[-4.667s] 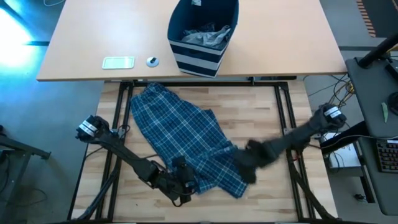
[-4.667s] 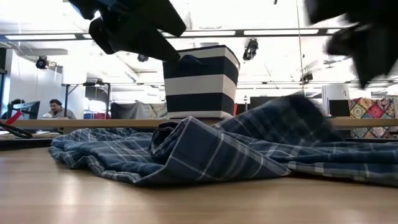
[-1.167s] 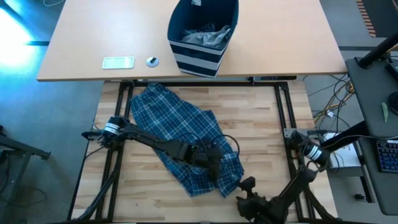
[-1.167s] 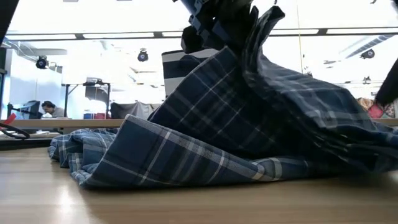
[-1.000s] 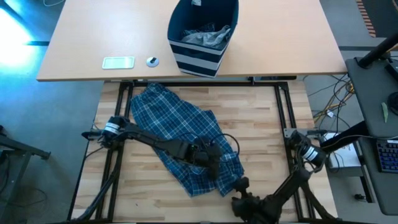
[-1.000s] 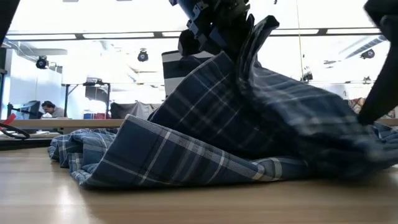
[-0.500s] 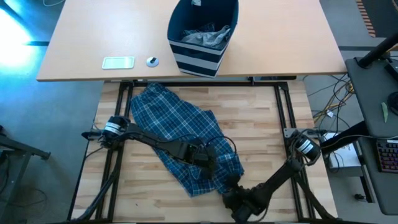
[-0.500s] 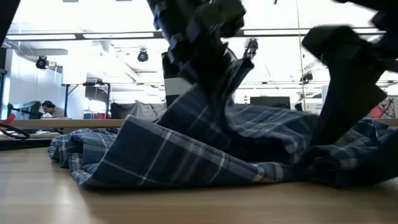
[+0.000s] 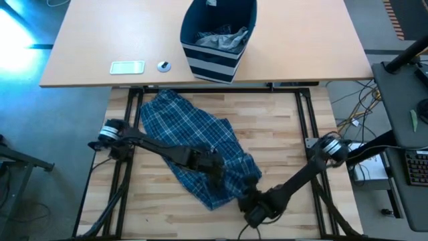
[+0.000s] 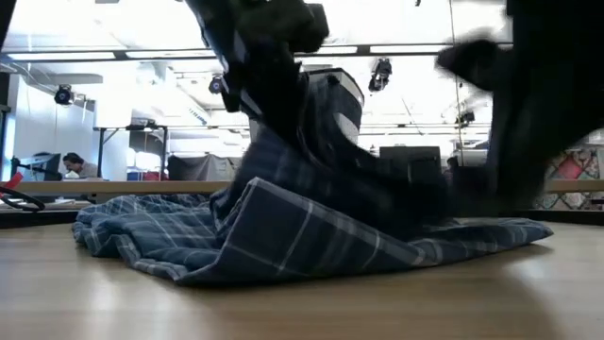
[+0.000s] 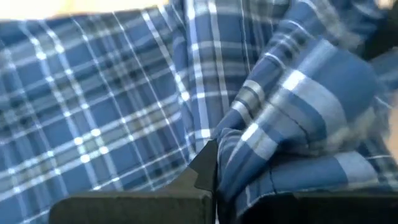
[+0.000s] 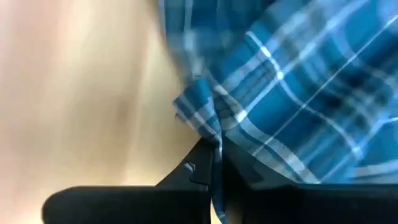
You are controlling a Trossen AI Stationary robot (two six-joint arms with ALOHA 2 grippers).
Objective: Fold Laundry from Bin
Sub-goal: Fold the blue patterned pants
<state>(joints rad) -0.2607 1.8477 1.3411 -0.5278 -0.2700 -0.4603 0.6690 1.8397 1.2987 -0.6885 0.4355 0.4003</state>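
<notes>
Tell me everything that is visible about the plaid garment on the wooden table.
The plaid garment is soft woven cloth, blue with white checks. It lies crumpled on the wooden table, stretching from the far left corner towards the near middle, with raised folds at its near end. The left gripper is shut on a fold in its middle; the right gripper is shut on its near edge. The bin stands apart on another table.

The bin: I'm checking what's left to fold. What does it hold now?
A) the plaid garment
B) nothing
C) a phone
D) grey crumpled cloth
D: in the high view the bin still holds grey crumpled cloth; the plaid garment lies on the wooden table.
</notes>
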